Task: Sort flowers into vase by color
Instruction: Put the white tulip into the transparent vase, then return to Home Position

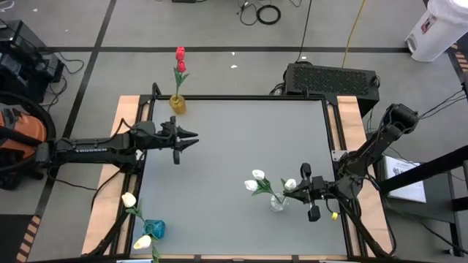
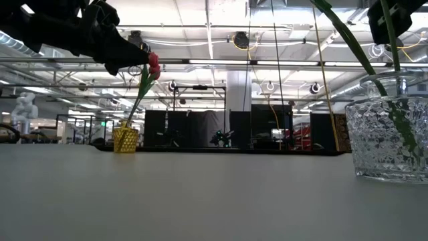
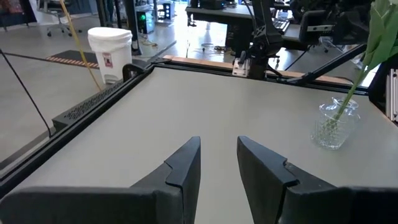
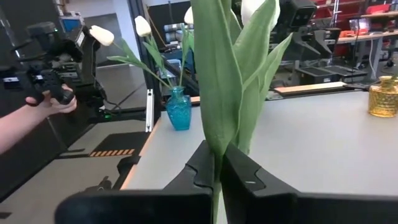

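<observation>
The right gripper [image 1: 301, 184] has its fingers clamped on a white tulip [image 1: 290, 184] at the clear vase [image 1: 278, 203], which holds two more white tulips [image 1: 254, 180]. The left gripper [image 1: 191, 138] hovers over the surface [image 1: 241, 139], fingers apart and empty. Red tulips [image 1: 180, 58] stand in the yellow vase [image 1: 178, 104], cream ones [image 1: 129, 199] in the blue vase [image 1: 154, 229].

Red tulips [image 1: 180, 58] in amber vase [image 1: 178, 104], white tulips [image 1: 257, 180] in clear faceted vase [image 1: 277, 203], cream tulips [image 1: 129, 199] in teal vase [image 1: 154, 229], grey table [image 1: 241, 146]

White lettering on the left arm [image 1: 99, 150] is too small to read.
</observation>
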### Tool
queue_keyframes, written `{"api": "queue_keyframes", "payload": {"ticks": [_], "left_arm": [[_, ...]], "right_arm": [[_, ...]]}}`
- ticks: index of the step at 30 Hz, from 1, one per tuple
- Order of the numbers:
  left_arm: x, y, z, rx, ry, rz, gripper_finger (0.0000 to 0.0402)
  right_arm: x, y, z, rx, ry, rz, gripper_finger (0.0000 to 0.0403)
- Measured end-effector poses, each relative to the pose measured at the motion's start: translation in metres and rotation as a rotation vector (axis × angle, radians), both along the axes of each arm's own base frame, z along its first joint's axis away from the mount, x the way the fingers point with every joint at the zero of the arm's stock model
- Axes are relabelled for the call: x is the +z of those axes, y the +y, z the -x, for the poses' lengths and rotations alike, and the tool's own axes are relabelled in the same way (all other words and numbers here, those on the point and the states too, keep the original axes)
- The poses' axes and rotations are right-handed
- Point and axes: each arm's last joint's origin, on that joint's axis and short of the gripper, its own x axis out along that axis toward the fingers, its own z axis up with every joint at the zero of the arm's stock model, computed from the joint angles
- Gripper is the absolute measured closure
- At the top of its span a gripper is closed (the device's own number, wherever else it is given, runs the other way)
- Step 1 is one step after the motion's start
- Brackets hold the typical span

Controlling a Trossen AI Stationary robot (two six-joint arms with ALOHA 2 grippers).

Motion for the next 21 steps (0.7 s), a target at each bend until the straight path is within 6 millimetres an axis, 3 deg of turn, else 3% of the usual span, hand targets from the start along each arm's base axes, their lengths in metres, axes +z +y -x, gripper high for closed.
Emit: {"api": "queue_keyframes", "payload": {"ticks": [6,21], "left_arm": [[0.0000,0.0000,0.0000,0.000,0.000,0.000,0.0291],[-0.0003,0.0000,0.0000,0.000,0.003,0.001,0.0291]], "right_arm": [[-0.0003,0.0005,-0.0001,0.021,0.002,0.002,0.0390],[-0.0020,0.0002,0.0001,0.014,0.008,0.031,0.0316]]}}
